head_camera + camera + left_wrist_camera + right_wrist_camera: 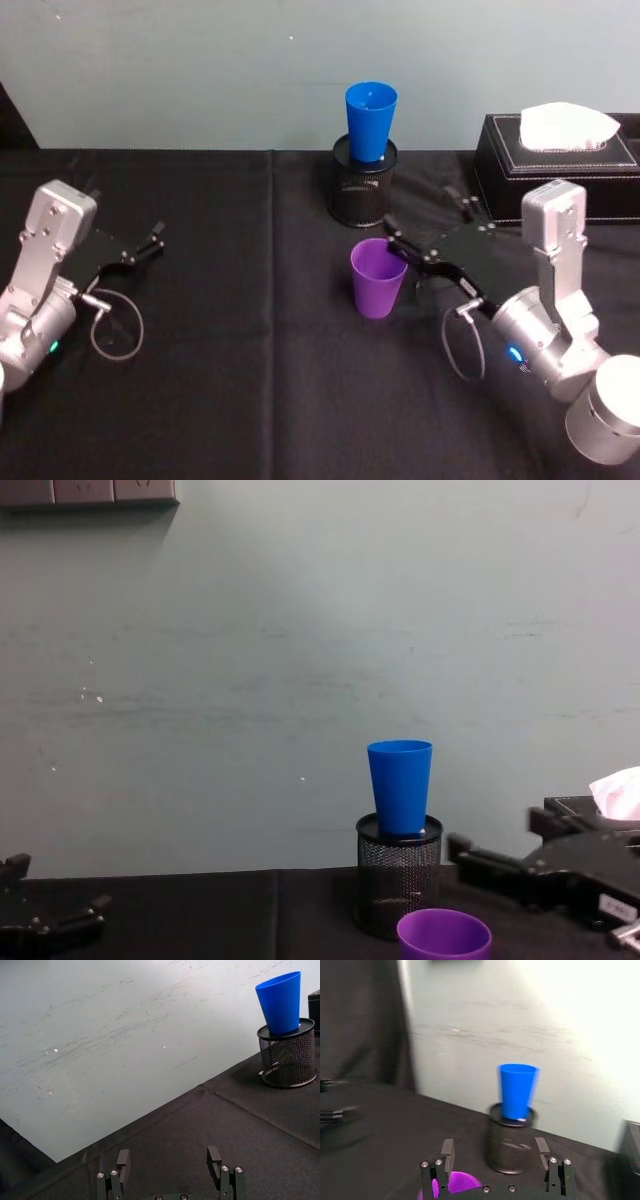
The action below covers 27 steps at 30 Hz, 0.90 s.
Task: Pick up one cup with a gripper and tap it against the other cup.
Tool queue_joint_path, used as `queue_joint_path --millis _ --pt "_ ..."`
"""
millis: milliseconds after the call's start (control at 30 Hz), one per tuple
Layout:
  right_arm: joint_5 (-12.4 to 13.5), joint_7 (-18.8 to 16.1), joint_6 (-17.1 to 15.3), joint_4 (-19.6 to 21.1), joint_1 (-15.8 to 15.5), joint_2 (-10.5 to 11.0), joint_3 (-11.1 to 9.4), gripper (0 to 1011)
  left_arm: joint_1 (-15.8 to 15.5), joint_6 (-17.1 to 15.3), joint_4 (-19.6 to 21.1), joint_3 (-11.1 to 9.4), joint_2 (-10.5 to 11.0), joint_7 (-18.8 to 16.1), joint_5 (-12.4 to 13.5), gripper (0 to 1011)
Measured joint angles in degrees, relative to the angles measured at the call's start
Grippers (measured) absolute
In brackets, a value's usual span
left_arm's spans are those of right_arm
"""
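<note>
**Right gripper closing in on purple cup, jaws wide**

Head view: the purple cup is standing upright on the black cloth, in front of the mesh holder on which the blue cup is sitting upright. The right gripper is reaching in from the right with its jaws spread wide and holding nothing; its nearer finger is lying at the purple cup's rim, though contact cannot be told. A tissue box is sitting behind that arm. The left gripper is resting well apart at the left, jaws parted and empty.

Left wrist view: the left gripper's fingers are standing apart over bare cloth, with the blue cup and holder far off.

Right wrist view: the right gripper's fingers are gaping, the purple cup sitting low beside one of them, the blue cup beyond.

Chest view: the purple cup's rim is showing just before the holder; the right gripper is coming in from the right, near the holder.
</note>
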<state>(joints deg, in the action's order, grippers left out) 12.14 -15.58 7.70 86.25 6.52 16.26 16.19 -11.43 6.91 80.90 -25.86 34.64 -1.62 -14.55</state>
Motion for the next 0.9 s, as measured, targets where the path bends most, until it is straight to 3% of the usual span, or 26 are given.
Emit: queue_joint_path --millis 233,433,633,733,900 --pt "-5.21 10.03 -3.71 0.61 -1.57 -3.01 -3.17 1003 0.00 0.00 0.00 0.00 0.00 0.00 0.00 1005" --pt "-8.32 15.47 -3.35 -3.86 -1.35 -5.84 -5.07 1003 0.00 0.00 0.00 0.00 0.00 0.00 0.00 1005" --pt "-9.24 16.31 -2.44 -6.01 -1.08 -7.04 -5.90 1003 0.00 0.00 0.00 0.00 0.00 0.00 0.00 1005" --pt "-7.76 13.98 -1.64 -6.88 -1.05 -7.30 -6.57 1003 0.00 0.00 0.00 0.00 0.00 0.00 0.01 1005" --pt "-7.98 14.21 -1.65 -6.84 -1.05 -7.30 -6.47 1003 0.00 0.00 0.00 0.00 0.00 0.00 0.00 1005"
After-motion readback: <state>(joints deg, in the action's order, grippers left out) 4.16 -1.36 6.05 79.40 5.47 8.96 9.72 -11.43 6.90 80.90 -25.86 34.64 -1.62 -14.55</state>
